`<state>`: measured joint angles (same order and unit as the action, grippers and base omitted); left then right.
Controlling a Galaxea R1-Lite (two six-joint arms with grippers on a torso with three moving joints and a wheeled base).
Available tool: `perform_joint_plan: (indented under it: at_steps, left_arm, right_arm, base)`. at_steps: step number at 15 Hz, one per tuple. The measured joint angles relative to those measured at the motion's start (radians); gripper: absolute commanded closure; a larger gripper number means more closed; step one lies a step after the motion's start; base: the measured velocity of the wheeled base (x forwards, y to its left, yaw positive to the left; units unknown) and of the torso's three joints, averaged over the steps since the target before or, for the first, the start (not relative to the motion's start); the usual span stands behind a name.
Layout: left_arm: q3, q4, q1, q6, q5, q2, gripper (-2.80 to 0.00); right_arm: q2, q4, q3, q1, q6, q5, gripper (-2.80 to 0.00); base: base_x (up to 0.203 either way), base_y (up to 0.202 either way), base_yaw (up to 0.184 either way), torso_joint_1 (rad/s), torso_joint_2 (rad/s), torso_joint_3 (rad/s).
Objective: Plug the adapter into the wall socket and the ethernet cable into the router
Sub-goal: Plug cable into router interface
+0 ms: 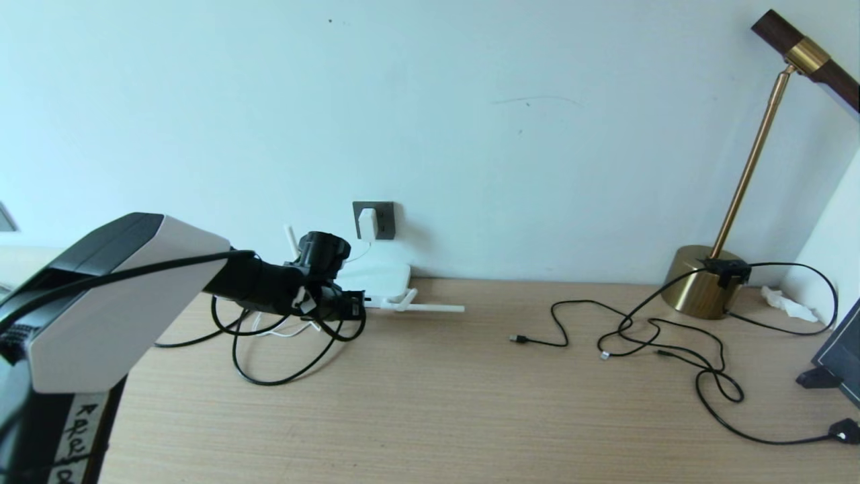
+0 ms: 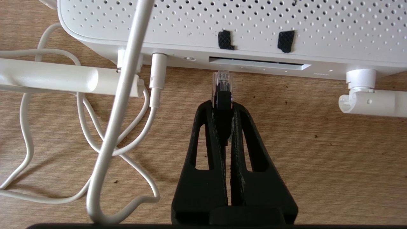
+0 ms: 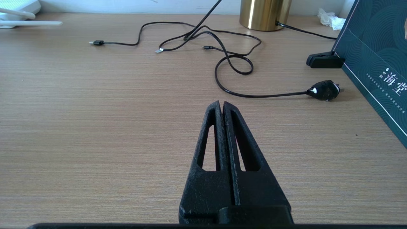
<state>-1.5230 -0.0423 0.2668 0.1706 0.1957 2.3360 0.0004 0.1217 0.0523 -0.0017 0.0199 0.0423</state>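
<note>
The small white cube-shaped adapter [image 1: 367,222] sits plugged into the square dark-grey wall socket [image 1: 383,220] at twelve o'clock from the flat white perforated plastic router [image 1: 376,277]; its thin white cord [image 2: 28,149] loops over the pale wooden desk [image 1: 437,403] beside the router's folded white stick antennas [image 1: 430,308]. The left gripper [image 2: 223,103] is clamped tight on the small black plug of the thick black ethernet cable [image 2: 222,86], the plug's clear tip just short of the router's port edge [image 2: 259,63], not yet inside; the cable's slack coils at six o'clock from the left arm in the head view. The right gripper [image 3: 221,104], fingers pressed together and holding nothing, hovers over bare desk; thinner black cables [image 3: 229,60] trail at twelve o'clock from it toward the brass lamp base [image 3: 265,12], and a dark teal printed box [image 3: 375,60] stands at two o'clock.
</note>
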Motion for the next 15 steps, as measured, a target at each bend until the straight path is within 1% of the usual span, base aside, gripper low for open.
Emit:
perform_joint_plan:
  at_steps: [15]
  left_arm:
    - [0.016, -0.004, 0.011, 0.000, 0.001, -0.018, 0.00]
  right_arm:
    - [0.000, 0.000, 0.000, 0.001, 0.000, 0.000, 0.00]
  base:
    - [0.000, 0.000, 0.000, 0.000, 0.00, 0.000]
